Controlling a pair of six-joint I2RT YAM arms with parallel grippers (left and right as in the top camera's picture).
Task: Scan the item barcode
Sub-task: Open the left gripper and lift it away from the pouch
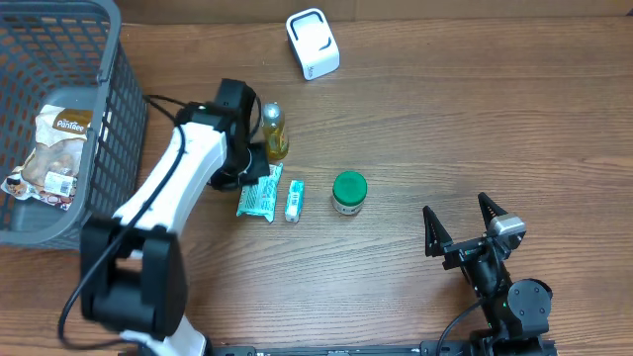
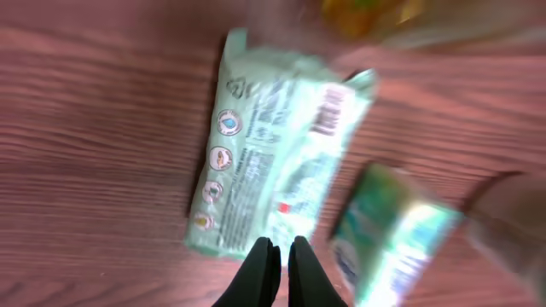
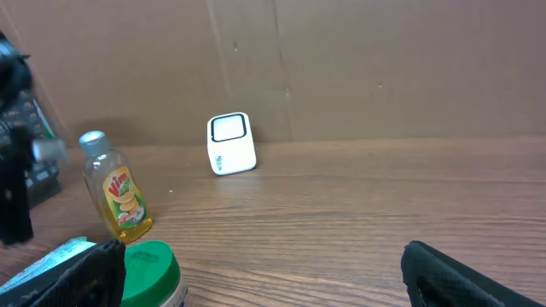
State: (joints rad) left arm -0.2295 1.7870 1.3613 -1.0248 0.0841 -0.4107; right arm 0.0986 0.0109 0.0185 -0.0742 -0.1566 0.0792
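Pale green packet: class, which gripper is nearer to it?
Left. The left gripper, fingers shut, hangs just over the packet; the right gripper, fingers open, sits far off, beyond the green-lidded jar.

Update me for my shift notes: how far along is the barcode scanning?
Possibly done: one snack bag lies in the basket. In hand: the left gripper, shut and empty, hangs over the green packet. Left: that packet, the small pack, the bottle and the jar all sit away from the white scanner; none is lifted. The right gripper sits open, idle.
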